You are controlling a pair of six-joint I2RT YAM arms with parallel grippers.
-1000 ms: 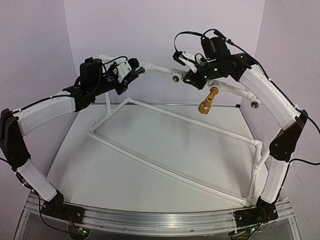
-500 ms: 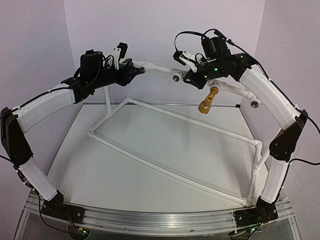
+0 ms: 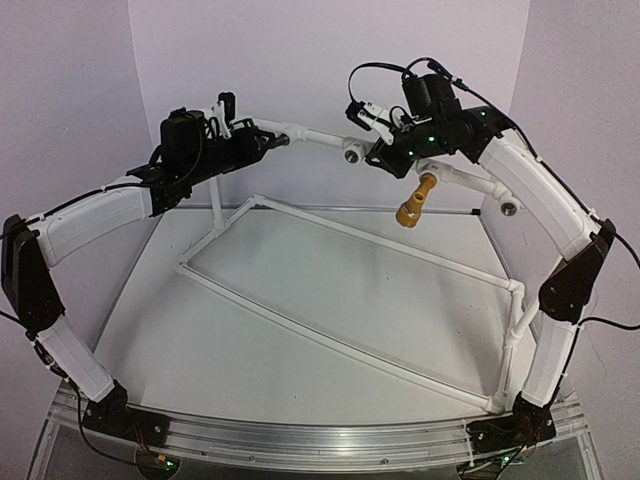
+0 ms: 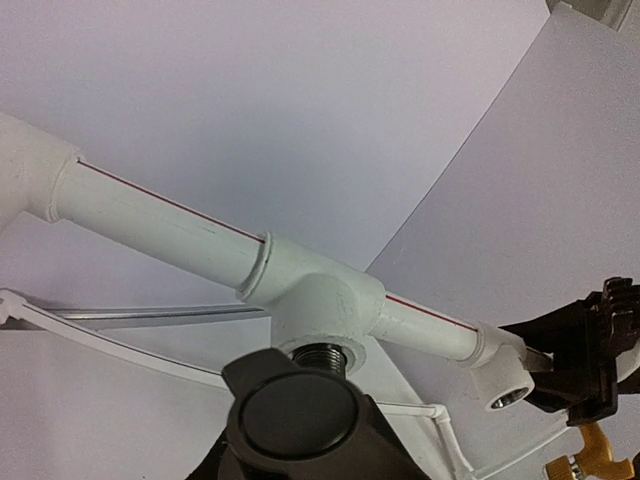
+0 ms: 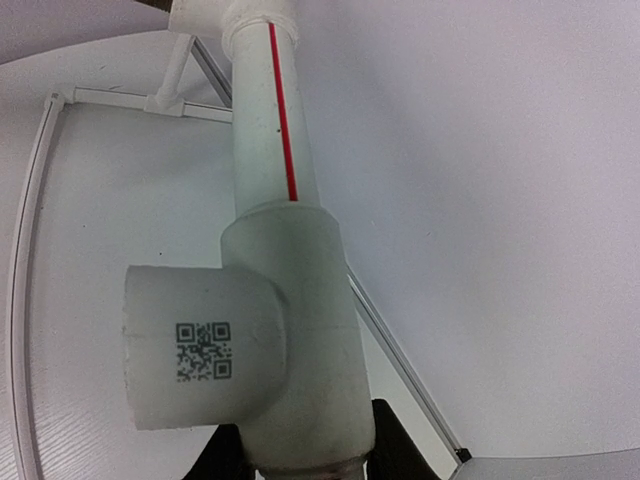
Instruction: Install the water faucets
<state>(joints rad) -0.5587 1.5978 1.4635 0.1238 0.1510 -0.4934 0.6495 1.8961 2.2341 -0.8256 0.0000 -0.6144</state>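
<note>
Matte and dark, the black faucet (image 4: pixel 300 415) sits nose-first at the threaded socket (image 4: pixel 320 352) of a white tee (image 4: pixel 322 300), with its round cap facing the left wrist camera. The left gripper (image 3: pixel 258 143) has its jaws drawn narrow around this faucet's body and is lined up with the socket's axis. I judge this is so that a turn of the wrist threads it in.

The brass faucet (image 3: pixel 414 203) hangs from a fitting further right on the raised run. It is near the right gripper but not in it, and seems already seated. The right gripper (image 5: pixel 312 458) clamps the white pipe (image 5: pixel 268 130) where it leaves a QR-marked tee (image 5: pixel 205 350), one finger on either side. That hold likely braces the run against the twisting. Beneath lies a thin pipe frame (image 3: pixel 330 335) on the table (image 3: pixel 200 350).
</note>
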